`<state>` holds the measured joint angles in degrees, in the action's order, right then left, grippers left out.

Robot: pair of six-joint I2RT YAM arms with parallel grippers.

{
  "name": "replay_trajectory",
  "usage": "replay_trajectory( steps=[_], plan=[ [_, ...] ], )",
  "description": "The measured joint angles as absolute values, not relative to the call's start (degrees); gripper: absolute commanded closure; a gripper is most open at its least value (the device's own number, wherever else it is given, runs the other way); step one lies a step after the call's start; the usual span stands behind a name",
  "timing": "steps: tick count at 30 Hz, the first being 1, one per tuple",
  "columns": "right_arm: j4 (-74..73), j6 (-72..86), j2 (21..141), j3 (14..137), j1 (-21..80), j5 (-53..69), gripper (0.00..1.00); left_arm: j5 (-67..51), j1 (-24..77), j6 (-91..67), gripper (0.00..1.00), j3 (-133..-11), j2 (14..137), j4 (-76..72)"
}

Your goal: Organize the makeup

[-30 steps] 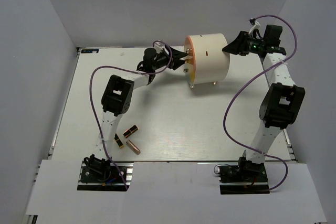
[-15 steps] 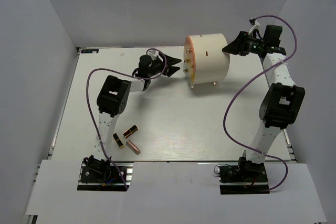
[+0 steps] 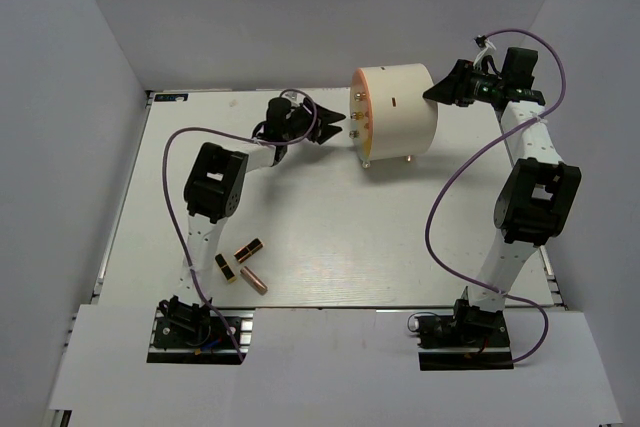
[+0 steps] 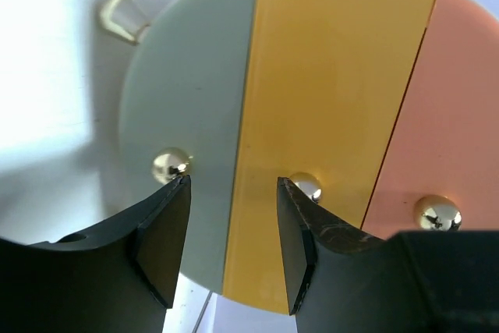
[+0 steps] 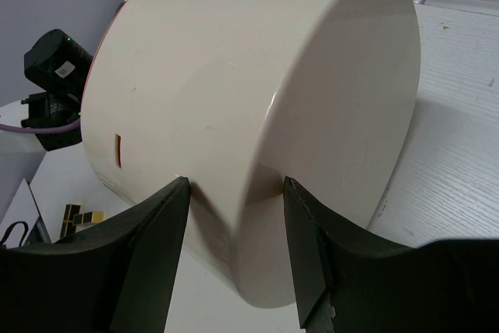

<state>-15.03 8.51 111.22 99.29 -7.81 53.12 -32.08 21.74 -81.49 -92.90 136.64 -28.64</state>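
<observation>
Top external: lipsticks (image 3: 249,248) far from pincer (image 3: 342,127)

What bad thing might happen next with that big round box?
The left end effector is open between two small gold knobs, not around either, so closing may catch nothing. A pull might slide the cream round cabinet unless the right end effector behind it braces it.

The cream cylinder (image 3: 400,112) lies on the white table (image 3: 330,237), its three-coloured front just ahead of my left pincer (image 4: 232,186); a gold knob (image 4: 171,165) shows beside each fingertip; its plain rear is right before my right pincer (image 5: 235,186).
</observation>
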Motion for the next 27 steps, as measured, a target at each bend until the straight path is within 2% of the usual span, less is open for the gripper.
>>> replay_trajectory(
  steps=[13,27],
  plan=[
    [-14.94,8.56,111.22,99.18,-7.86,53.32,0.43,-32.91,23.05,-79.72,0.41,-97.97,139.52,-21.3],
    [-14.92,8.58,111.22,99.18,-7.86,53.32,0.43,-33.56,23.9,-78.89,0.48,-102.5,143.02,-17.89]
  ],
)
